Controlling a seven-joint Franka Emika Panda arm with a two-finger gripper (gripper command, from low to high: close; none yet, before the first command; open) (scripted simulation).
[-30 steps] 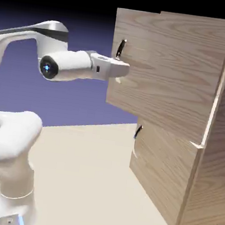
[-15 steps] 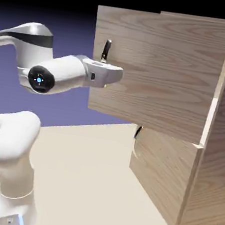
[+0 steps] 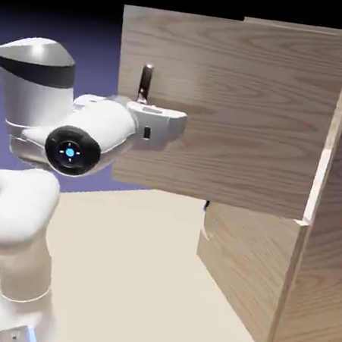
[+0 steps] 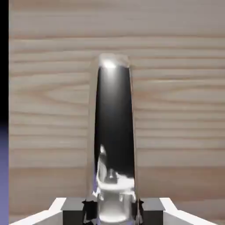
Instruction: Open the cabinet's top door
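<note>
1. Since a second ago, the top door (image 3: 221, 108) has swung further out from the cabinet (image 3: 340, 190), and its free edge now sits well toward the exterior view's left, where earlier it was nearer the middle.
2. Moving with it, the white robot arm (image 3: 16, 206) has folded back toward its base, and the wrist has turned so its round end cap faces the camera.
3. At the door's free edge, the gripper (image 3: 145, 111) sits on the lower part of the small dark handle (image 3: 145, 83), whose upper end sticks up above the hand.
4. From the hand view, the handle (image 4: 113, 132) fills the middle as a tall, dark, shiny bar against pale wood grain (image 4: 176, 110), running down between the two grey fingertips at the bottom edge.
5. Both fingertips press close against the bar's sides, so the gripper (image 4: 112, 213) looks clamped on the handle.
6. Below, the lower door (image 3: 241, 268) sits flush and closed, its own handle almost hidden under the open panel.
7. Judging by the wide gap at the hinge side, the task looks well advanced; the door appears roughly halfway to three-quarters open.
8. Continuing would call for the same curved pull around the hinge, with the hand turning to follow the handle so the grip does not slip off.
</note>
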